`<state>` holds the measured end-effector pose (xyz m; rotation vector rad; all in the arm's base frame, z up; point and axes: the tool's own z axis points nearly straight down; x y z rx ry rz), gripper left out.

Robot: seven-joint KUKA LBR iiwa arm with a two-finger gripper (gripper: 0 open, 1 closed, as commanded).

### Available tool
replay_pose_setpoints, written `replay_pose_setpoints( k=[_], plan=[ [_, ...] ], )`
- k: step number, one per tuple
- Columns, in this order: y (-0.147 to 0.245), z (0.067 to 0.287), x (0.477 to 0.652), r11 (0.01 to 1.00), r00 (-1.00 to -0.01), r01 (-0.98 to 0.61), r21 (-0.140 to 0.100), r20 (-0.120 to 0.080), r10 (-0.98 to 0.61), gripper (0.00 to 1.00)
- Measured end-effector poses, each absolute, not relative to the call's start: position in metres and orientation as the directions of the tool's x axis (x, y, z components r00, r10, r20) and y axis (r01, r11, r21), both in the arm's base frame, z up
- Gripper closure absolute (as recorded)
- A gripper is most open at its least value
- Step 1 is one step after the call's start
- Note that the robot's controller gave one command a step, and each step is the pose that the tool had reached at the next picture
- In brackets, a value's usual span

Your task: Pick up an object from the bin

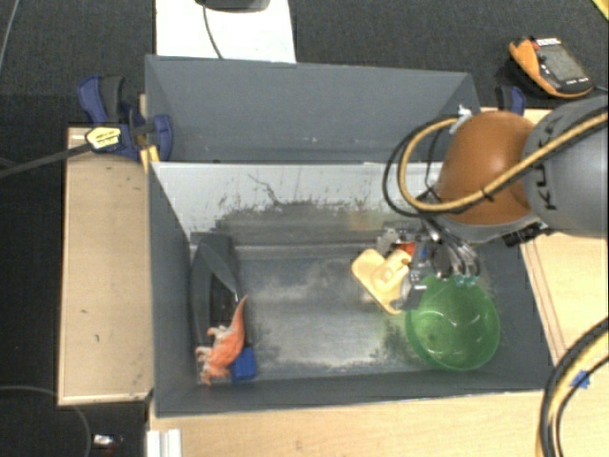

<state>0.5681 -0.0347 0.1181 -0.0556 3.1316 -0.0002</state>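
My gripper is low in the bin's right part, under the arm's orange dome. A pale yellow, lumpy plastic thing lies right against its left side, with a small red-orange piece just above it. A translucent green bowl sits upright directly below the gripper, its rim touching or nearly touching the gripper's underside. I cannot tell whether anything is held.
At the bin's lower left lie an orange toy animal and a small blue block. A black flat object leans along the left wall. Bare scuffed floor spreads across the bin's middle.
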Motion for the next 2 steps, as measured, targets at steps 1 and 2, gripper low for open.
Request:
replay_pose_setpoints(
  k=[1,2],
  plan=[
    [-0.077,0.070,0.583,0.994,-0.994,-0.106,0.001,-0.014,-0.106,0.00],
    [-0.062,0.072,0.591,0.931,-0.931,-0.365,-0.003,-0.016,-0.365,0.00]
  ],
)
